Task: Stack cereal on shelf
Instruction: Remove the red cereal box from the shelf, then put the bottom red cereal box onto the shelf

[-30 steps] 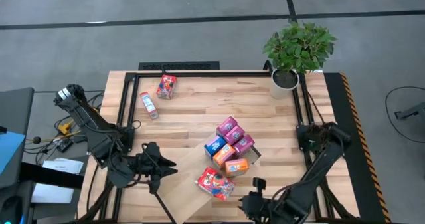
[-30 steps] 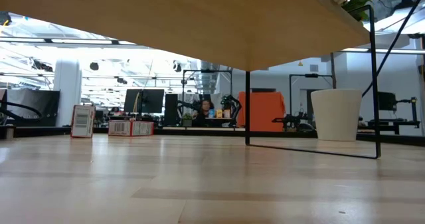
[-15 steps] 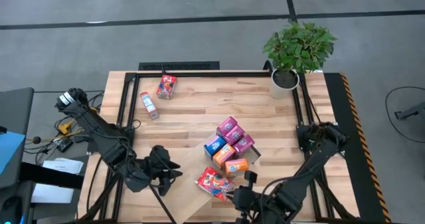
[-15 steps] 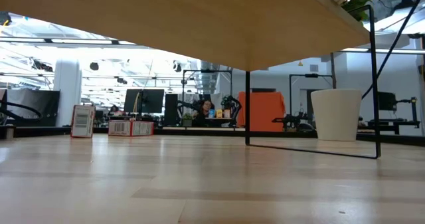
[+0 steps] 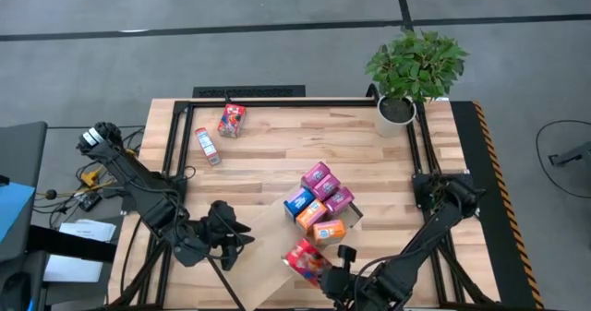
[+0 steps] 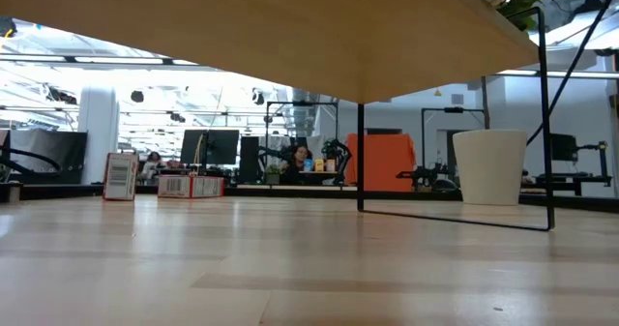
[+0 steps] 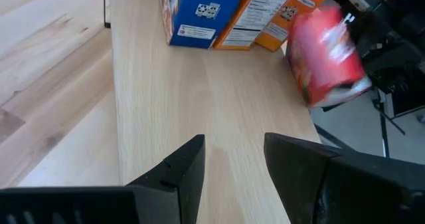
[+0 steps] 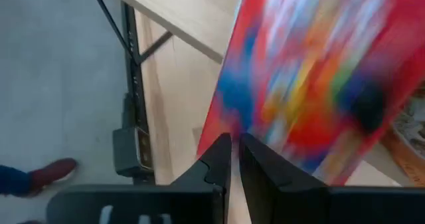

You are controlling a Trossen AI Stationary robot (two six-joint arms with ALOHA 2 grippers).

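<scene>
Cereal is what matters here, and the nearest of it is a red mini box [image 5: 306,258] at the near end of the shelf [image 5: 268,246], the pale board with thin black frame edges. The right hand [image 5: 334,272] is at that box; in its wrist view the two dark fingers [image 8: 219,159] stand almost together at the box's lower edge, but whether they pinch card or merely touch it I cannot tell. The left hand [image 5: 234,233] hovers just beside the shelf's left edge, fingers [image 7: 189,167] partly apart and holding nothing.

A box like this should be very light and thin-walled: stiff along its edges and corners, soft across the broad printed faces, and glossy enough to slide between smooth pads. The better hold is likely across the narrow sides near the middle, with gentle pressure, so the faces do not cave and the box does not twist.

Farther along the shelf sits a tight cluster of boxes [image 5: 319,202], magenta-pink, blue and orange, touching one another. Beyond, well apart on the table [image 5: 277,136], lie two more: a red box [image 5: 231,120] and a white-sided one [image 5: 207,145] beside it. A potted plant [image 5: 411,71] stands at the far right corner.
</scene>
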